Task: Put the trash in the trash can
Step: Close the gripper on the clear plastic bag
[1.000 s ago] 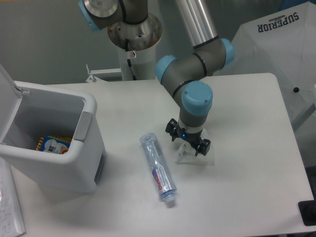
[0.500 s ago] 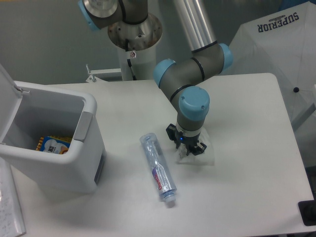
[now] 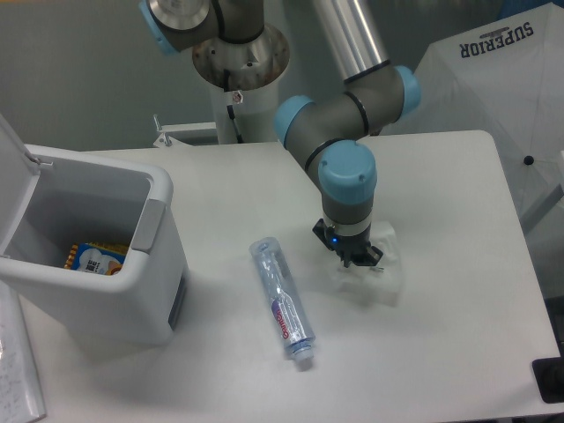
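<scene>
A: Where does the gripper (image 3: 354, 256) sit?

B: It points down at the right-centre of the white table (image 3: 458, 335), directly under the arm's blue-capped wrist joint (image 3: 347, 173). Its black fingers are drawn in close together, and the thin whitish plastic bag (image 3: 377, 269) is bunched right at their tips. The bag appears to be pinched between them, though the fingertips themselves are partly lost against the translucent film.

A: And the bag as a whole?

B: It spreads out to the right of the gripper and below it. Whether its lower edge touches the tabletop or has come clear of it cannot be told.

A: The other piece of trash?

B: The clear plastic bottle (image 3: 282, 298) lies flat on the table just left of the gripper, apart from both it and the bag. Its white cap points toward the near edge of the table, and its red-and-blue label sits on the lower half.

A: Where is the trash can (image 3: 132, 291)?

B: At the left side of the table, well apart from the bottle. It is a boxy white bin with rounded corners, its flip lid (image 3: 12, 163) standing open at the far left and a grey handle (image 3: 148, 227) on the side that faces the bottle. Inside lies an orange, blue and white packet (image 3: 95, 257).

A: Anything else in view?

B: The robot's grey-and-white base column (image 3: 240, 79) rises at the back of the table, and a white cloth printed "SUPERIOR" (image 3: 498, 75) hangs at the upper right, beyond the table.
</scene>
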You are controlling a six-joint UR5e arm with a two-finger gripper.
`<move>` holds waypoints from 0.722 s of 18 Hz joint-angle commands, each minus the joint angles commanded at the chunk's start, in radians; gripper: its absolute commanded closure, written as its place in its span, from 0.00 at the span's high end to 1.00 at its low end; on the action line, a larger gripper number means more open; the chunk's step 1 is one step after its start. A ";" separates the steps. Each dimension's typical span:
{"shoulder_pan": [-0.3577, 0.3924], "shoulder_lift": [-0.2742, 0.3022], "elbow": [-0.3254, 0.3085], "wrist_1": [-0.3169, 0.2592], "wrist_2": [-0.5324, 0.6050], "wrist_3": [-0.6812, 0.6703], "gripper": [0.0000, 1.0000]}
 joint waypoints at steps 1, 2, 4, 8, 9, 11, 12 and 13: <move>0.008 0.000 0.021 -0.003 -0.002 0.000 0.00; 0.017 -0.002 0.043 -0.009 -0.015 0.002 0.00; 0.038 -0.002 0.098 -0.060 -0.044 0.005 0.00; 0.038 -0.029 0.241 -0.256 -0.048 0.032 0.00; 0.038 -0.038 0.274 -0.288 -0.048 0.038 0.00; 0.038 -0.049 0.319 -0.311 -0.054 0.040 0.00; 0.038 -0.055 0.333 -0.311 -0.064 0.040 0.00; 0.040 -0.057 0.345 -0.311 -0.086 0.040 0.00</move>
